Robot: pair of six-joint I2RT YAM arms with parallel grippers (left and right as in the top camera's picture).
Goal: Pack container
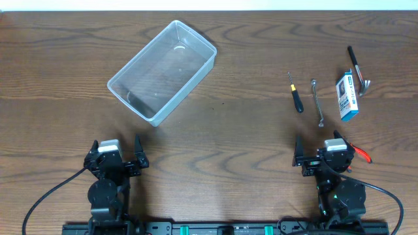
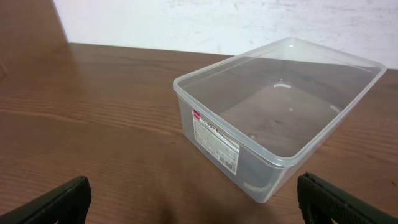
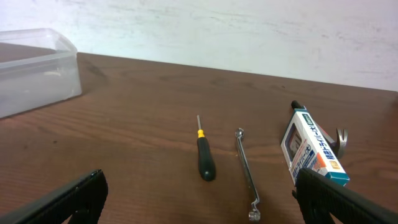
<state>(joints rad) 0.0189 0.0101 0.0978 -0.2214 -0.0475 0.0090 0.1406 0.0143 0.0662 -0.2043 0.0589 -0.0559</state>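
The clear plastic container (image 1: 129, 103) lies empty and at an angle on the left half of the table. It also shows in the left wrist view (image 2: 214, 134) and at the far left of the right wrist view (image 3: 37, 78). A black-handled screwdriver (image 1: 296, 94) (image 3: 204, 155), a thin metal wrench (image 1: 318, 102) (image 3: 247, 168), a blue-and-white box (image 1: 347, 96) (image 3: 311, 152) and a small hammer (image 1: 358, 68) (image 3: 339, 140) lie on the right. My left gripper (image 1: 116, 155) (image 2: 194, 205) is open and empty, in front of the container. My right gripper (image 1: 324, 156) (image 3: 199, 202) is open and empty, in front of the tools.
A red-handled tool (image 1: 360, 153) lies just right of my right gripper. The wooden table (image 1: 228, 130) runs back to a white wall. Black cables trail from both grippers toward the front edge.
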